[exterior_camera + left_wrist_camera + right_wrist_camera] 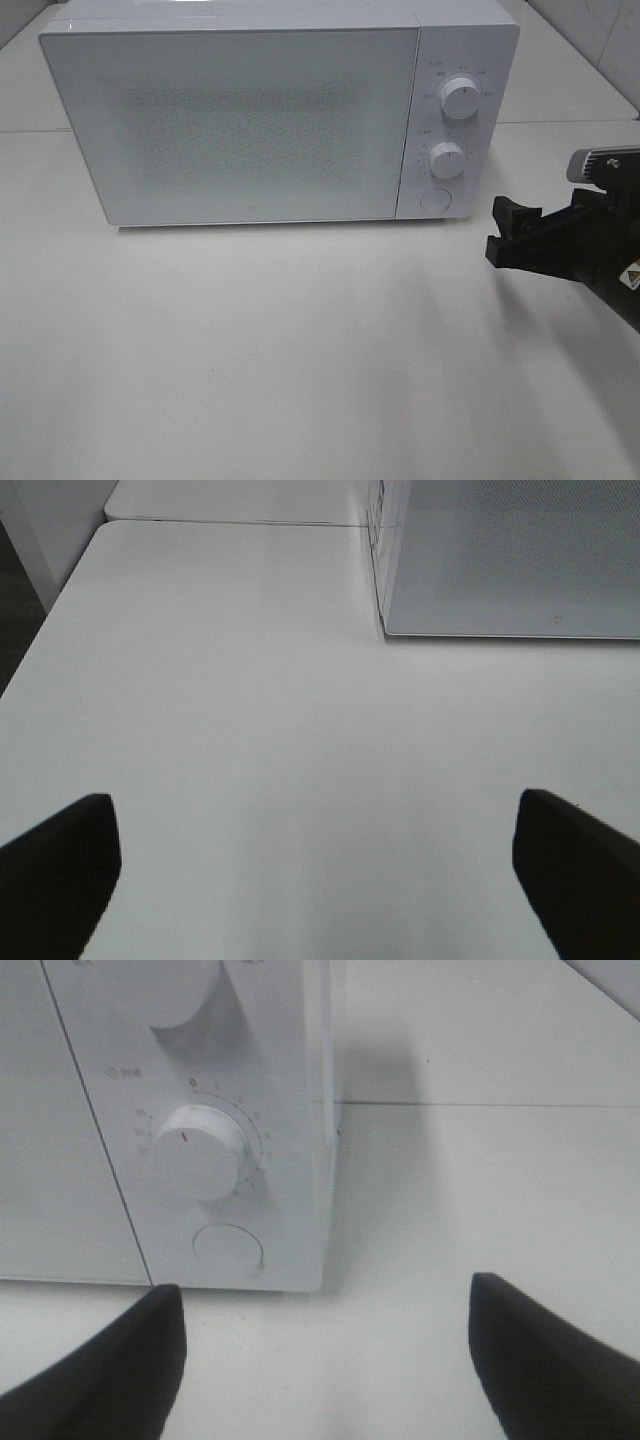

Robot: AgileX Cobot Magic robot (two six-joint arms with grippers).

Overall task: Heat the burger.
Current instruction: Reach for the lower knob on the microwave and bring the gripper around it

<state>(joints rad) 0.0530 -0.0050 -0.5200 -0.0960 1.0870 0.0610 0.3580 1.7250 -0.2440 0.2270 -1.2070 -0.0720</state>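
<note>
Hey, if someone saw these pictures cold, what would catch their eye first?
A white microwave with its door shut fills the back of the white table, an upper knob and a lower knob on its right panel. The black right gripper stands out against all that white, open and empty, just right of the microwave's lower corner.

Microwave (250, 120) door glossy with fine dotted mesh, smooth white plastic knobs (459, 98), desk (300, 340) smooth matt white, right pincer (520, 240) matt black plastic
</note>
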